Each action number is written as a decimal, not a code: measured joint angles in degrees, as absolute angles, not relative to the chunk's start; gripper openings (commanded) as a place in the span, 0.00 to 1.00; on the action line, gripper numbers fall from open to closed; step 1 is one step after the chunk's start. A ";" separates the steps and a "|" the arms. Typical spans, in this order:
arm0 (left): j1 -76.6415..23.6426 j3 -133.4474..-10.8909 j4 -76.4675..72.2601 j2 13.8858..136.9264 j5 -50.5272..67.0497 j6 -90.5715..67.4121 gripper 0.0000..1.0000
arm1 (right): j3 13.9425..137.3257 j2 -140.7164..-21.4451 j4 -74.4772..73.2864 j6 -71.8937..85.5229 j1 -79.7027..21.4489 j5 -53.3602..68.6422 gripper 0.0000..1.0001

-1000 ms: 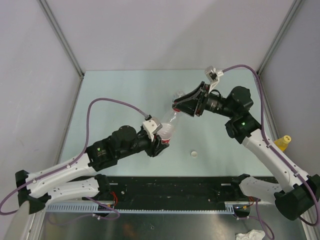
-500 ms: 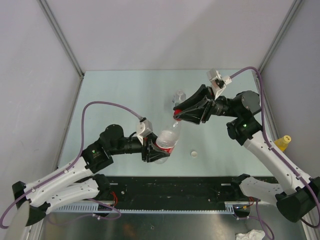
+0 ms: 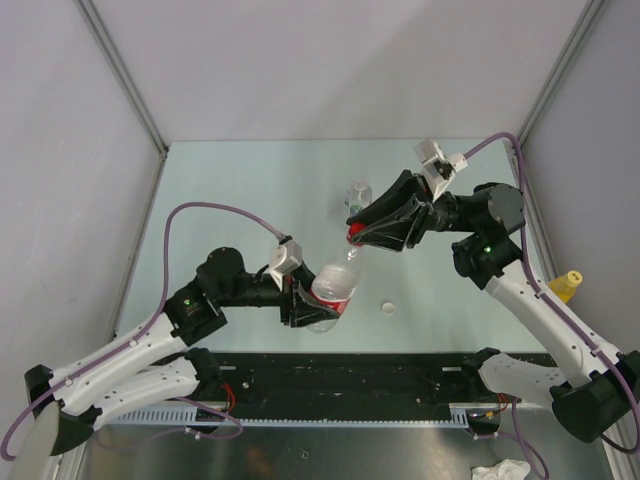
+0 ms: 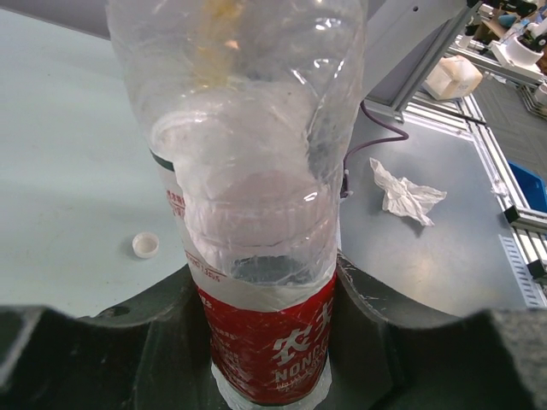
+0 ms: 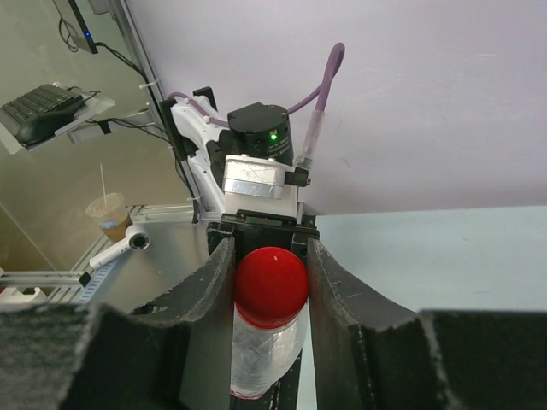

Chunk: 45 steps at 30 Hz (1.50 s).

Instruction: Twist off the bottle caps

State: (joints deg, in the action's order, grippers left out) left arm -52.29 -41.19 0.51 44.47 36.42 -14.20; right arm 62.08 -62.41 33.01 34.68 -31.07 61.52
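While the right end effector [image 3: 360, 231] has rolled at the wrist, pinched narrow on the red cap [image 5: 271, 286], the left end effector [image 3: 310, 305] has drawn back toward six o'clock. It is clamped round the red-labelled bottle [image 3: 335, 285], which hangs tilted above mid-worktop. I'd judge the twist is under way, with the cap still on the neck. A white cap [image 3: 388, 308] lies loose at four o'clock of it, and a clear bottle [image 3: 358, 193] stands at twelve. Plain grey panels [image 3: 330, 60] wall the pale green worktop [image 3: 230, 190].
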 measured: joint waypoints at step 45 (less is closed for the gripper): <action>-50.17 -41.43 7.97 51.29 14.22 -8.84 0.00 | 61.93 -60.66 19.05 33.15 -27.35 42.00 0.99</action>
State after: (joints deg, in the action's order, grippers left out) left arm -50.17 -41.43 7.97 51.29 14.22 -8.84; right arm 61.93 -60.66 19.05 33.15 -27.35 42.00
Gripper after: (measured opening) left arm 0.491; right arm 0.993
